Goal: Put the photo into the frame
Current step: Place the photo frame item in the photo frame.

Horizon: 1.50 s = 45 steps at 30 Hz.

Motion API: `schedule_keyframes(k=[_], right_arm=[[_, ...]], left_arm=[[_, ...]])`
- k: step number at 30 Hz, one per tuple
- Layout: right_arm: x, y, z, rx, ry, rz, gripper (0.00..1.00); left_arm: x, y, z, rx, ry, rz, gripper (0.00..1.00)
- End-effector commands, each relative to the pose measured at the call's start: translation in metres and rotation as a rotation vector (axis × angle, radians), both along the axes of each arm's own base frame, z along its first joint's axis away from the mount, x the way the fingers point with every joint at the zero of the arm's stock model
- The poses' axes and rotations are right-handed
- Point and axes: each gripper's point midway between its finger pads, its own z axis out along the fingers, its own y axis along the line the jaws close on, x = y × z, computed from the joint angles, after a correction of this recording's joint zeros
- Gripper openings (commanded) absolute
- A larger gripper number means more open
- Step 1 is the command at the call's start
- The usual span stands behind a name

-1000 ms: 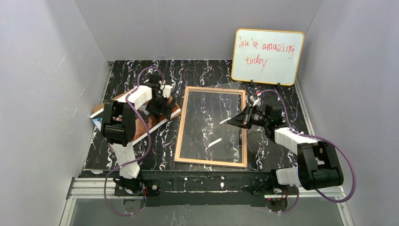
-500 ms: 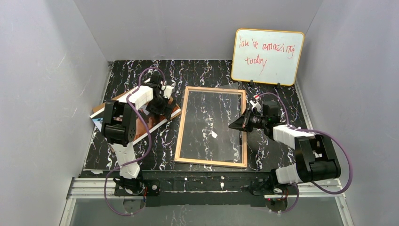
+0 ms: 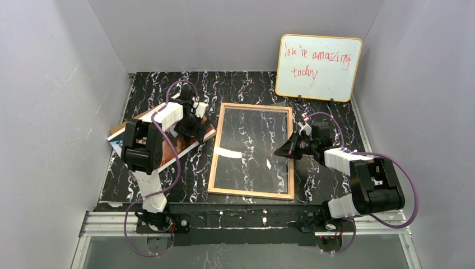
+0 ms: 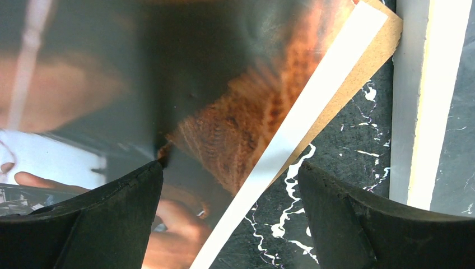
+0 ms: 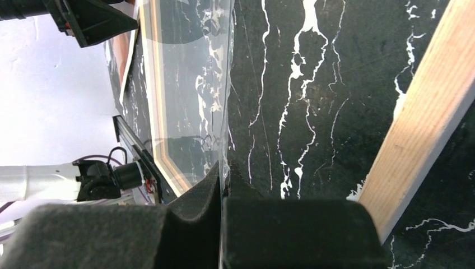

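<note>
grey walls [image 3: 224, 33], black marbled tabletop [image 3: 246, 84]

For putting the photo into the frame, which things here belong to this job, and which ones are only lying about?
Belong to the job: glossy white-bordered dark photo; thin rectangular tan wooden frame; clear pane pinched in the right fingers; flat brown backing board under the photo, probably.
Only lying about: orange-rimmed whiteboard with red writing, standing at the back.
</note>
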Motion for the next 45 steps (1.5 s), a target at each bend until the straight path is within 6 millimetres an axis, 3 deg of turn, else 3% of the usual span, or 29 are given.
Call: schedule_keyframes(k=[1,33,45], right_arm=[[0.011,-0.003,0.006,-0.035,-0.054,-0.004,0.01],[0.023,-0.016,0.002,-0.051,-0.051,-0.044,0.01],[0.028,-0.016,0.002,-0.039,-0.059,-0.04,0.01]], left_arm=[[-0.037,0.001,-0.028,-0.002,0.153,-0.011,0.88],[-0.037,0.002,-0.03,0.003,0.156,-0.018,0.88],[-0.039,-0.007,-0.031,0.0,0.162,-0.037,0.87]])
